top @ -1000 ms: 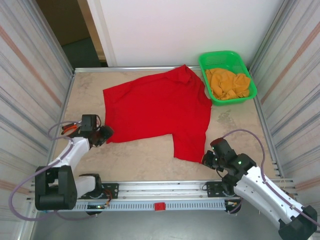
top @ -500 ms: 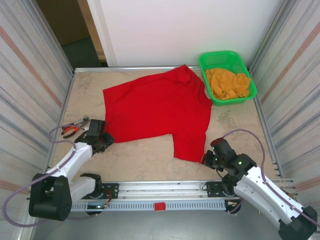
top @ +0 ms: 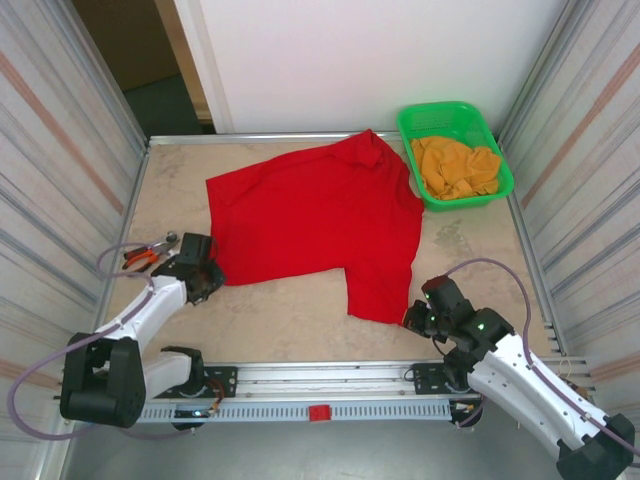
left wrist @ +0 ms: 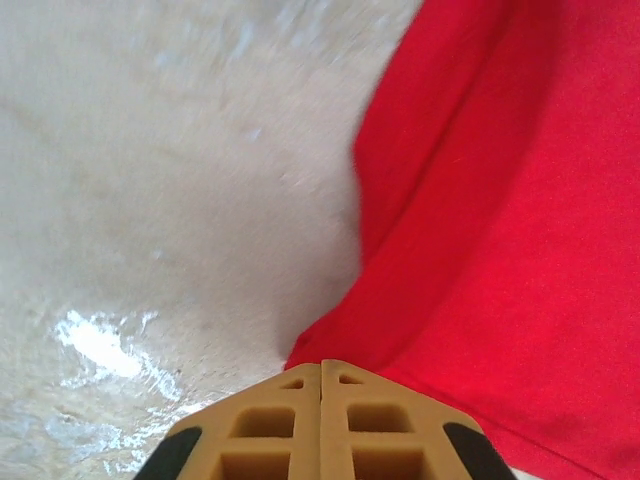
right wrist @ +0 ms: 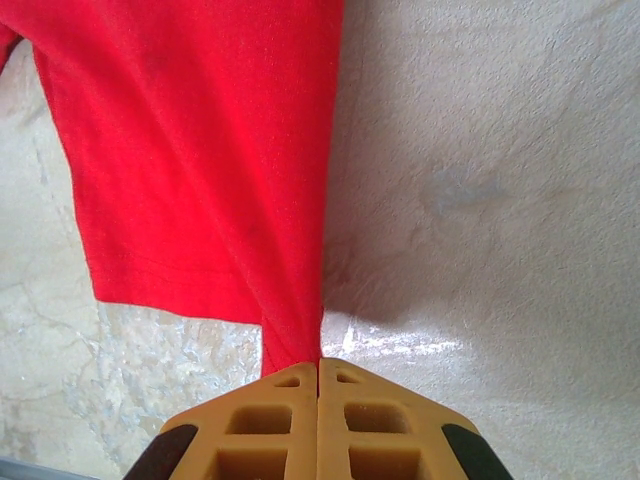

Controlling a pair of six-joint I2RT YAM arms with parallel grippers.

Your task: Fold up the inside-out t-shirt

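1. Red t-shirt (top: 320, 215) lies spread across the middle of the counter (top: 280, 320), its near-right hem corner pinched in the right arm's jaws.
2. At the shirt's near-left edge the left arm's jaws are pressed together; whether cloth is caught between them cannot be told.
3. Risk: if only one side holds, a lift would likely drag the shirt askew and bunch it.
4. Thin pinches could slip, and a far swing might snag the green basket (top: 455, 115).
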